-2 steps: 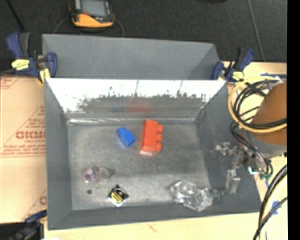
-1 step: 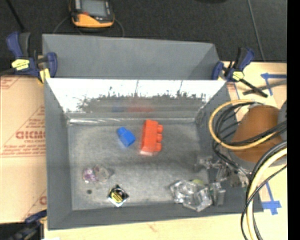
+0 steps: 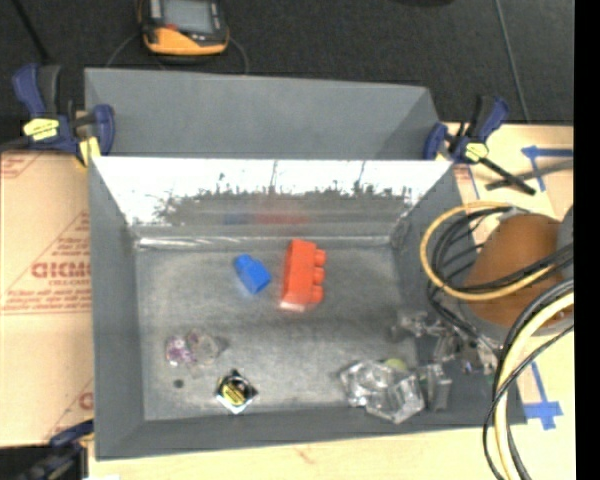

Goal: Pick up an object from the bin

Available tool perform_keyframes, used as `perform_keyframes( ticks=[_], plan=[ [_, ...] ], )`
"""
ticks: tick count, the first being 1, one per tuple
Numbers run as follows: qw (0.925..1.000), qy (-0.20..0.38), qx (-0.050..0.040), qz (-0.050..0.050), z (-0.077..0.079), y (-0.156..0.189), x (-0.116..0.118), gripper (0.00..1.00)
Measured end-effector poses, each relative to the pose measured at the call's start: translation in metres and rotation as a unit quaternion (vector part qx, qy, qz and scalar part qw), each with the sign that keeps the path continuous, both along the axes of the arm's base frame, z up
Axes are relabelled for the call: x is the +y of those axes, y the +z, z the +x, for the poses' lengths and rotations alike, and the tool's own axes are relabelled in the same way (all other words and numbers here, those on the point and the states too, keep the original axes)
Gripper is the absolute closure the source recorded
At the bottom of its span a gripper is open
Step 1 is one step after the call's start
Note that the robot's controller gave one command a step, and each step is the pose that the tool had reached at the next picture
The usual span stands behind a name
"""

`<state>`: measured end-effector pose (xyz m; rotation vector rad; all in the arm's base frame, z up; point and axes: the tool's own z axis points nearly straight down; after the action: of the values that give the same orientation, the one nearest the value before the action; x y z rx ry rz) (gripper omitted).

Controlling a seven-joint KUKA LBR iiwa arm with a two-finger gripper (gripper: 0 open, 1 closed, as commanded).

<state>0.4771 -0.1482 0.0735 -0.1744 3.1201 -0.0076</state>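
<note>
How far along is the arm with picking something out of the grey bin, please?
Done: nothing lifted; the red plastic toy brick, small blue block, clear purplish trinket and black-and-yellow piece lie on the floor of the grey metal bin. In hand: the gripper is low at the bin's right side, beside a crumpled clear plastic wrapper; no grasp visible. Left: grip one thing and raise it.

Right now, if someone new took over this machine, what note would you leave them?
Gripper: low at the right side of the bin, beside a crumpled clear plastic piece in the lower right corner.
Mid-bin: red brick and blue piece, side by side.
Lower left: clear purplish thing, small black-and-yellow thing.
Done: nothing lifted that I can see.
Left: grasp one thing and raise it out.
</note>
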Motion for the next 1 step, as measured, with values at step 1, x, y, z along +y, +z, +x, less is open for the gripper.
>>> perform_keyframes(
  ticks=[1],
  plan=[
    [0.9958,0.091,-0.0028,-0.002,0.0016,0.0003,-0.0029,0.00]
  ],
)
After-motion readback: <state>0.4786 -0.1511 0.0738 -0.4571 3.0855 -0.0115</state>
